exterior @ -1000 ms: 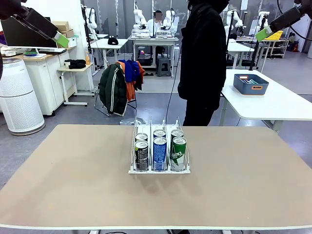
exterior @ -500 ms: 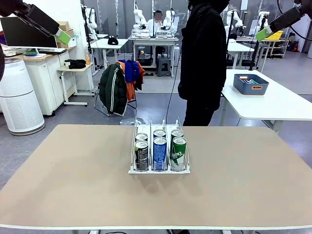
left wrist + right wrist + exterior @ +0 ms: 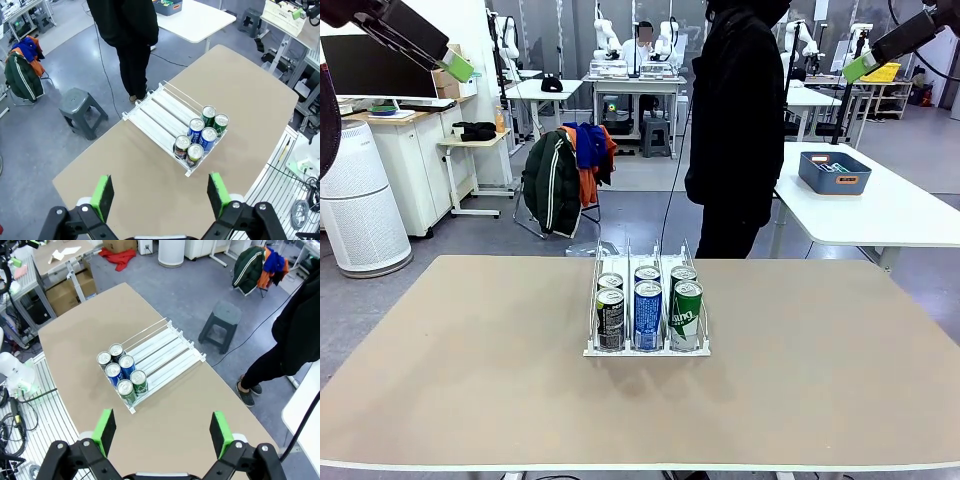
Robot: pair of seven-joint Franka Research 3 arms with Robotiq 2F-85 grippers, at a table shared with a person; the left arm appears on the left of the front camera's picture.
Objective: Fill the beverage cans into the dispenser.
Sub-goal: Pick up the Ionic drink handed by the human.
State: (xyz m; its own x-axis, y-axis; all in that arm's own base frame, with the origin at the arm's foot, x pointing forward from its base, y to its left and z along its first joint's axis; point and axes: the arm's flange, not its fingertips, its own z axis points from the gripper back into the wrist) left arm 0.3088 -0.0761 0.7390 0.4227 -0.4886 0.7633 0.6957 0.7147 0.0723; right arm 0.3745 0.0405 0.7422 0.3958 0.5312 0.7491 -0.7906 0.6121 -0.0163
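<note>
- Cans (image 3: 647, 273): six, upright, silver tops up, packed two deep at the robot-side end of the dispenser (image 3: 647, 351).
- Front row across the three lanes: black can (image 3: 610, 320) at left, blue-and-white can (image 3: 648, 316) in the middle, green can (image 3: 686, 315) at right, each touching the one behind it.
- Back row: mostly hidden from the front; judging by the wrist views, probably the same colour as the can ahead, though too small to be sure.
- Dispenser: white base with thin wire dividers rising between the lanes, set near the middle of the table (image 3: 470, 360), lanes running toward the far edge; white lane strips stretching from the cans toward the person (image 3: 735, 120).
- Person: in dark clothing, standing just beyond the far edge of the table, behind and to the right of the dispenser.
- Left gripper (image 3: 160, 195): raised high above the table, at the upper left of the front view, well apart from the cans; green pads (image 3: 102, 196) spread wide with only air between them.
- Right gripper (image 3: 162, 432): likewise high, at the upper right of the front view, well apart from the dispenser; jaws wide apart, gripping nothing.
- Farther out: grey stool (image 3: 82, 110) on the floor near the person, jackets (image 3: 565, 180) draped over a chair behind, blue bin (image 3: 834, 172) on a white side table (image 3: 910, 215) at right.
</note>
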